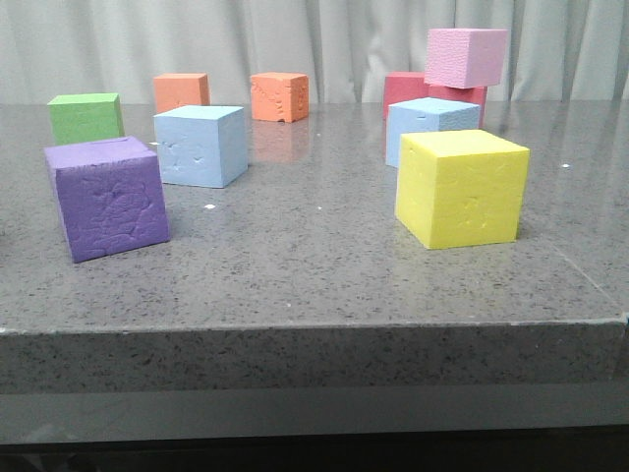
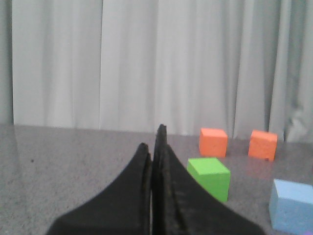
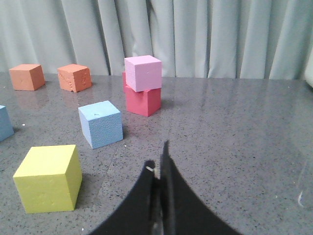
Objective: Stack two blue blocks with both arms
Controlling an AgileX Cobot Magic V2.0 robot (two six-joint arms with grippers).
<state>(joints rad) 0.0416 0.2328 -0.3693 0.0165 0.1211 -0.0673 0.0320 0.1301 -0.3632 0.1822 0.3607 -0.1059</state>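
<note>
We read no brand, label or writing on any cube or on the speckled grey stone desk (image 1: 314,285). One pale sky-blue foam cube (image 1: 200,146) sits left of centre, behind the purple foam cube (image 1: 106,198) and apart from it; the other pale sky-blue foam cube (image 1: 432,128) stands to the right, its lower front hidden by the yellow foam cube (image 1: 462,188), with a pink foam cube (image 1: 466,56) stacked on red foam cubes (image 1: 405,93) behind it. Neither arm shows from the front. In the wrist views the left claw (image 2: 152,147) and right claw (image 3: 159,164) each have their black fingers pressed together, gripping nothing, their bases cut off by the frame.
</note>
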